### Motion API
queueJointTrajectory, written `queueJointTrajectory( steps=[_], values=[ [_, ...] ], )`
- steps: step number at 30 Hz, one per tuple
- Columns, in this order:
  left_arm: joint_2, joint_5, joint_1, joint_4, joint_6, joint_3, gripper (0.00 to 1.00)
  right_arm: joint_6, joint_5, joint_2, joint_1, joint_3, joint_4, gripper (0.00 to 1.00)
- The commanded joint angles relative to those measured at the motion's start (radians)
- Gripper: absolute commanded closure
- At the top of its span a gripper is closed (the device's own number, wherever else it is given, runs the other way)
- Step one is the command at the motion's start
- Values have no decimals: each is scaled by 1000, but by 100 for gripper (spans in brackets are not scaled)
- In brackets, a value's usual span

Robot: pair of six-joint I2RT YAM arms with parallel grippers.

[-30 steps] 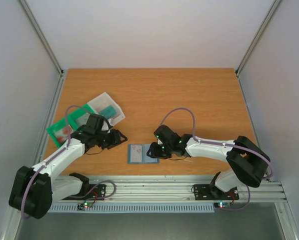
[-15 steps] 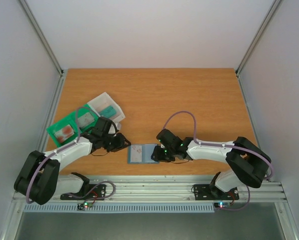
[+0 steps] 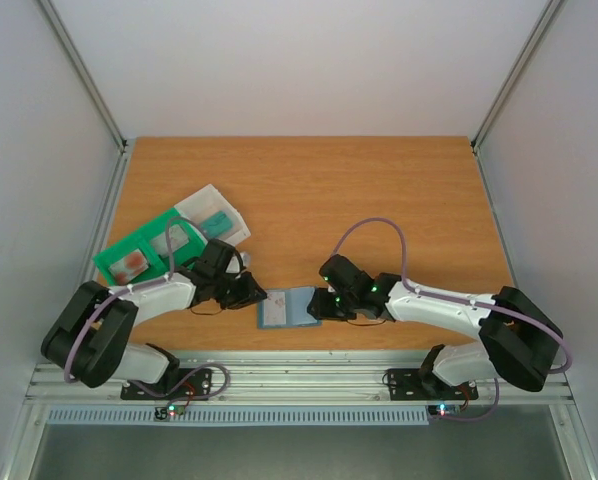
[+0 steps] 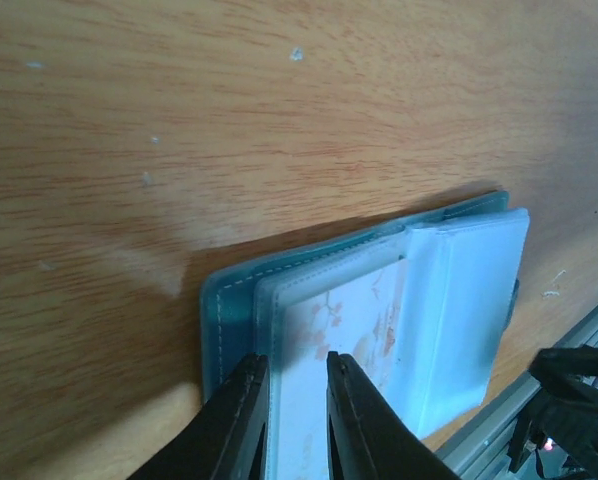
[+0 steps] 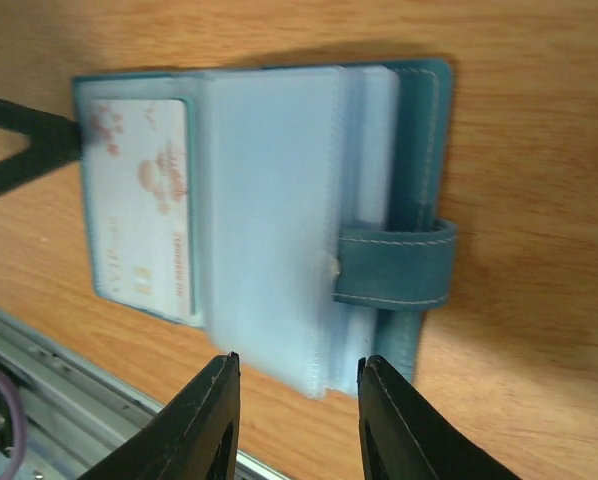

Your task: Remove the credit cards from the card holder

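The holder (image 3: 287, 308) lies open and flat on the tabletop (image 3: 329, 190) near its front edge, between the two claws. It is slate-blue with pale stitching, and its tab (image 5: 394, 262) folds over a stack of clear sleeves (image 5: 269, 200). One whitish card (image 5: 144, 200) with reddish marks sits in the sleeve on the left leaf. Any other cards are hidden by the cloudy plastic.

To the left, a green tray (image 3: 129, 240) holds something reddish, and the clear box (image 3: 214, 215) at its far end holds a teal piece.

The left claw (image 4: 289, 365) is at the holder's left edge, nearly closed, with the card showing in the slim gap. I cannot tell whether it grips anything. The right claw (image 5: 299, 362) stands part open at the sleeves' near edge, holding nothing.
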Motion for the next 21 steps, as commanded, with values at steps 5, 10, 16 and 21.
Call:
queueJointTrajectory(
  steps=[5, 10, 16, 21],
  values=[
    [47, 11, -10, 136, -31, -33, 88, -20, -23, 15, 16, 70, 47, 67],
    [70, 16, -23, 185, -48, -39, 91, -26, -75, 48, 22, 83, 136, 71],
    [88, 49, -43, 248, -86, -51, 93, -27, -65, 112, 24, 120, 150, 74],
    [17, 16, -43, 217, -138, -69, 85, -21, -57, 160, 24, 124, 175, 76]
  ],
)
